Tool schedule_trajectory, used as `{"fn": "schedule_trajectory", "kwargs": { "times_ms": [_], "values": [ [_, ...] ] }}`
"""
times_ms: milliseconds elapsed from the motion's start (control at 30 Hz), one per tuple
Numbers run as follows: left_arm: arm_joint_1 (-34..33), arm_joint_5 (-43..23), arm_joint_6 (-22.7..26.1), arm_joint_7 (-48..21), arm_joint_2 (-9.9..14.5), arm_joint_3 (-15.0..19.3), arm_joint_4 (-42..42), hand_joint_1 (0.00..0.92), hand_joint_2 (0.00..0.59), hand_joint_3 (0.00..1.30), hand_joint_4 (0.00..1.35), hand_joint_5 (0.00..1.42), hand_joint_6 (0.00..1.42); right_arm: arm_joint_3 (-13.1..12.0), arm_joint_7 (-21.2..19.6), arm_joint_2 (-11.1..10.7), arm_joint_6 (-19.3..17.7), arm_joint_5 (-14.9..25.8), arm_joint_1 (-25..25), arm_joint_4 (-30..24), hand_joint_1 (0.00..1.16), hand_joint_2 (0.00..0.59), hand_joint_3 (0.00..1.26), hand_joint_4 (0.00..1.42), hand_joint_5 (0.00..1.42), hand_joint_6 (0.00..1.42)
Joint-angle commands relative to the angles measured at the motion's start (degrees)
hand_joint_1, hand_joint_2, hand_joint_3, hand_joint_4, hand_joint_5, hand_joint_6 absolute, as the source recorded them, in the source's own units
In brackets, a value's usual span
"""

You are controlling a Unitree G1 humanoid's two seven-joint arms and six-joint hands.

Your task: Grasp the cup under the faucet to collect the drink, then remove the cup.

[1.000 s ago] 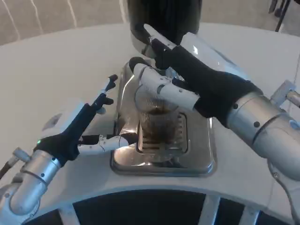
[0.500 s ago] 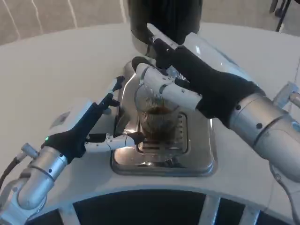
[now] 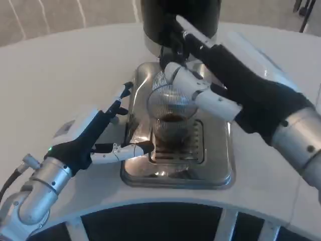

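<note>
So the cup (image 3: 171,113) is a clear ribbed glass standing upright on the slotted grate of a shiny metal tray (image 3: 220,168), right in front of the black dispenser (image 3: 179,22) at the back of the white desk (image 3: 60,75). There's dark drink in the lower part of it.

The right hand (image 3: 235,83) comes in from the right, up high at the black dispenser's tap, one white finger reaching past the far right side of the cup's top. It's spread open and isn't gripping the cup.

The left hand (image 3: 93,135) sits at the tray's left edge, fingers spread apart and holding nothing. One finger stretches along the tray toward the cup's base with its tip just beside it; the others point up toward the tray's far left corner.
</note>
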Motion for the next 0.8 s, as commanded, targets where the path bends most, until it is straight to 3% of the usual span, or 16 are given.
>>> {"fn": "schedule_trajectory", "kwargs": {
  "times_ms": [33, 167, 267, 467, 533, 633, 700, 800],
  "values": [
    [0.6, 0.2, -0.6, -0.3, 0.0, -0.6, -0.4, 0.327, 0.070, 0.00, 0.00, 0.24, 0.32, -2.2, -1.0, 0.1, -0.2, -1.9, 2.5, -4.3, 0.00, 0.496, 0.03, 0.00, 0.00, 0.00],
    [1.0, 0.2, -0.5, -0.6, 0.1, -0.7, -0.9, 0.327, 0.070, 0.00, 0.00, 0.25, 0.33, -4.1, -1.8, 0.9, -1.4, -3.1, 5.5, -7.6, 0.00, 0.495, 0.04, 0.02, 0.00, 0.01],
    [1.2, 0.0, -0.2, -0.8, 0.1, -0.6, -1.0, 0.327, 0.071, 0.00, 0.00, 0.25, 0.33, -5.1, -1.2, 2.6, -4.1, -5.1, 7.3, -8.1, 0.00, 0.493, 0.04, 0.02, 0.00, 0.02],
    [1.6, 0.0, 0.0, -1.0, 0.2, -0.5, -1.7, 0.327, 0.071, 0.00, 0.00, 0.25, 0.33, -7.6, 8.2, 9.4, -10.6, -16.7, 8.9, -8.1, 0.00, 0.500, 0.05, 0.02, 0.00, 0.02],
    [1.6, 0.1, 0.0, -1.1, 0.3, -0.6, -2.2, 0.327, 0.071, 0.00, 0.00, 0.25, 0.34, -12.7, 13.9, 12.0, -14.9, -20.8, 11.0, -8.1, 0.00, 0.501, 0.05, 0.02, 0.00, 0.02],
    [1.8, -0.2, 0.2, -1.2, 0.4, -0.3, -2.8, 0.331, 0.080, 0.00, 0.00, 0.26, 0.34, -21.8, 21.5, 16.3, -22.1, -23.8, 13.7, -8.1, 0.00, 0.502, 0.05, 0.03, 0.00, 0.02],
    [1.9, -0.4, 0.4, -1.3, 0.4, -0.2, -3.0, 0.332, 0.081, 0.00, 0.00, 0.27, 0.34, -28.0, 25.9, 19.5, -27.4, -24.1, 15.2, -8.1, 0.00, 0.502, 0.05, 0.03, 0.00, 0.02],
    [1.9, -0.8, 0.5, -1.0, 0.2, 0.3, -3.2, 0.333, 0.081, 0.00, 0.00, 0.27, 0.34, -36.6, 29.2, 23.4, -36.0, -21.6, 19.7, -8.1, 0.00, 0.503, 0.06, 0.03, 0.00, 0.02]
  ]
}}
